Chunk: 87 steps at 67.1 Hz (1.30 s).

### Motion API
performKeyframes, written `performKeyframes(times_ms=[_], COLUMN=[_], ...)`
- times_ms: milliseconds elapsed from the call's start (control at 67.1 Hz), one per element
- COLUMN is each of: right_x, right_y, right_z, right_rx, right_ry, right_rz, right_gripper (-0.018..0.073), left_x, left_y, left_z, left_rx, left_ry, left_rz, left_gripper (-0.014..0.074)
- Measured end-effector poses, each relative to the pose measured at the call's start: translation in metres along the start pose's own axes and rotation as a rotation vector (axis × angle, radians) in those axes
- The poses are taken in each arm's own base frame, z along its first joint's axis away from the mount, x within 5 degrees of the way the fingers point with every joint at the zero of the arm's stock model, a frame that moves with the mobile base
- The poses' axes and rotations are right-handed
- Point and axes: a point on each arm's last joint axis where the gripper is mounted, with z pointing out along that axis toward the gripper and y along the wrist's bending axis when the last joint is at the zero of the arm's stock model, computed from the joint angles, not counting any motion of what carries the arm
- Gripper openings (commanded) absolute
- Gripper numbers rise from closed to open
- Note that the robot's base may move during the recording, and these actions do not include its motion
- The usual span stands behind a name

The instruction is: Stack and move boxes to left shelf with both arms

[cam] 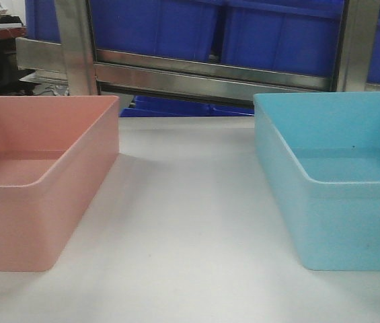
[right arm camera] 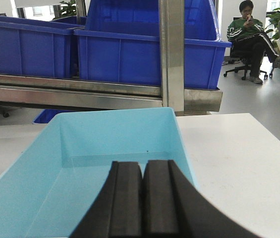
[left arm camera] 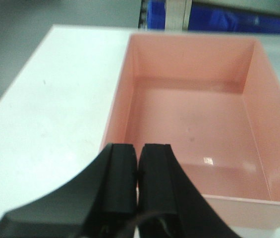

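While the pink tub point(cam: 35, 182) and the blue tub point(cam: 337, 195) sit well apart on the white table point(cam: 183, 222), a bare strip runs between them to the steel rack point(cam: 210, 74). The left gripper point(left arm camera: 138, 168) hangs at the pink tub's near rim and the right gripper point(right arm camera: 142, 183) at the blue one's, each with jaws pressed together on nothing.

salmon pink tub point(cam: 38, 178), sky-blue tub point(cam: 341, 182)

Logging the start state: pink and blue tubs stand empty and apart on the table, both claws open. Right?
No: the wrist views show the left claw and right claw shut. The pink tub and blue tub do stand empty and apart on the table.
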Motion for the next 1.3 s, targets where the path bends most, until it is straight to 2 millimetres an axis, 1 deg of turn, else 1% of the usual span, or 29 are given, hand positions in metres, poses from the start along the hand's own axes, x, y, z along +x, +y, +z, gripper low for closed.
performKeyframes(times_ms=[194,328,432,447,537,567,611,686,731,790,895,1029,1088,1208,1297], right_x=[0.000,0.000,0.000,0.000,0.000,0.000,0.000,0.000,0.000,0.000,0.000,0.000,0.000,0.000,0.000], right_y=[0.000,0.000,0.000,0.000,0.000,0.000,0.000,0.000,0.000,0.000,0.000,0.000,0.000,0.000,0.000], right_z=[0.000,0.000,0.000,0.000,0.000,0.000,0.000,0.000,0.000,0.000,0.000,0.000,0.000,0.000,0.000], right_rx=[0.000,0.000,0.000,0.000,0.000,0.000,0.000,0.000,0.000,0.000,0.000,0.000,0.000,0.000,0.000], right_ry=[0.000,0.000,0.000,0.000,0.000,0.000,0.000,0.000,0.000,0.000,0.000,0.000,0.000,0.000,-0.002], right_rz=[0.000,0.000,0.000,0.000,0.000,0.000,0.000,0.000,0.000,0.000,0.000,0.000,0.000,0.000,0.000], right_gripper=[0.0056,0.0056,0.0056,0.0056,0.0056,0.0056,0.0056,0.0056,0.0056,0.0056,0.0056,0.0056,0.0056,0.0056,0.0056], left_x=[-0.028,-0.047,-0.057,-0.057,-0.063,-0.068,-0.070,-0.078,-0.087,-0.092,-0.100,-0.095,-0.086,-0.068,-0.055], left_y=[-0.003,-0.005,-0.006,-0.006,-0.007,-0.007,-0.007,-0.004,0.000,0.007,0.017,0.026,0.028,0.034,0.038], left_z=[0.041,0.077,0.108,0.114,0.143,0.152,0.164,0.182,0.193,0.211,0.237,0.270,0.285,0.306,0.315], left_rx=[0.018,0.022,0.021,0.020,0.025,0.030,0.038,0.047,0.044,0.040,0.038,0.045,0.047,0.046,0.041], left_ry=[0.182,0.307,0.406,0.427,0.499,0.518,0.554,0.610,0.632,0.677,0.729,0.809,0.847,0.909,0.950], left_rz=[-0.039,-0.053,-0.055,-0.055,-0.035,-0.020,0.000,0.010,0.009,0.012,0.026,0.038,0.035,0.024,0.018], left_gripper=[-0.0003,-0.0002,0.0004,0.0008,0.0117,0.0195,0.0288,0.0387,0.0412,0.0402,0.0386,0.0383,0.0383,0.0379,0.0329])
